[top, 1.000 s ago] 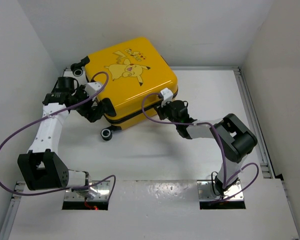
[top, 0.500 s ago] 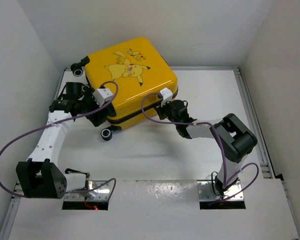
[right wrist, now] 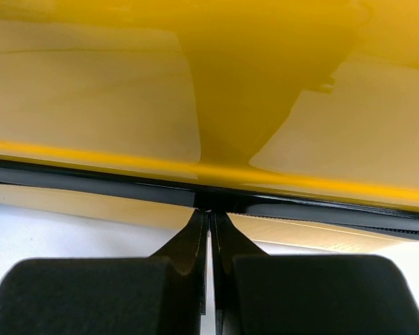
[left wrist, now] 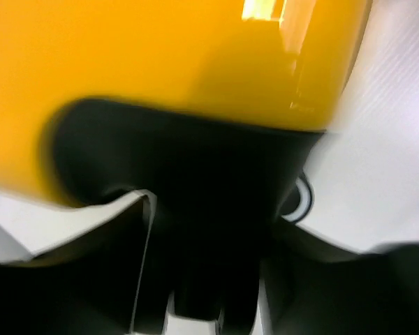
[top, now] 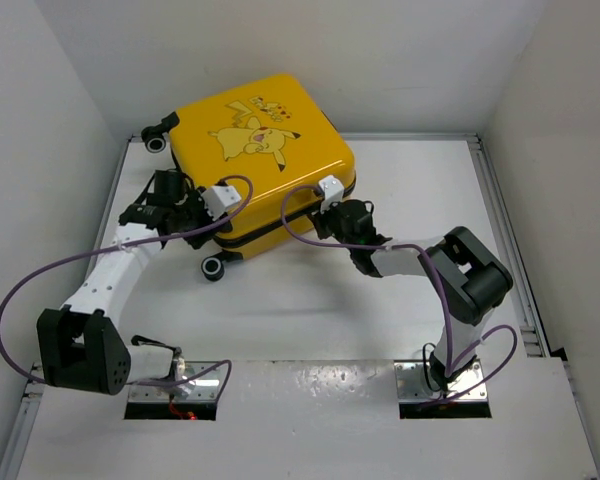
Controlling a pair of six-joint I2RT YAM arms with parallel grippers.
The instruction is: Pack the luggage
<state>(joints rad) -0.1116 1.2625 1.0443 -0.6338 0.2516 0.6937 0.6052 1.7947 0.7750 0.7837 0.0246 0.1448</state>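
My left claw (top: 192, 218) sits at the near left corner of the luggage (top: 265, 160), down by its side wall. From my left wrist the picture is blurred. I can make out the yellow shell filling the top, and under it a black wheel mount (left wrist: 195, 181) in the middle. My two dark fingers (left wrist: 49, 286) stand apart at the bottom corners, one on each side of that mount. White table shows between them and it, so the claw is spread and grips nothing I can see.

The luggage lies flat and closed on the table (top: 310, 310), toward the far left, turned at an angle to the table's edges. The cartoon (top: 250, 140) faces up. One black wheel (top: 157, 143) sticks out at the far left corner, and another (top: 213, 267) at the near corner, just beside my left claw.

My right claw (right wrist: 209, 213) is at the luggage's near right side, pointing straight at the wall. Its fingers are pressed together with only a thin line between them. Their tips touch the black zipper seam (right wrist: 91, 178), which runs across the yellow side. I cannot tell whether anything is pinched between the tips.
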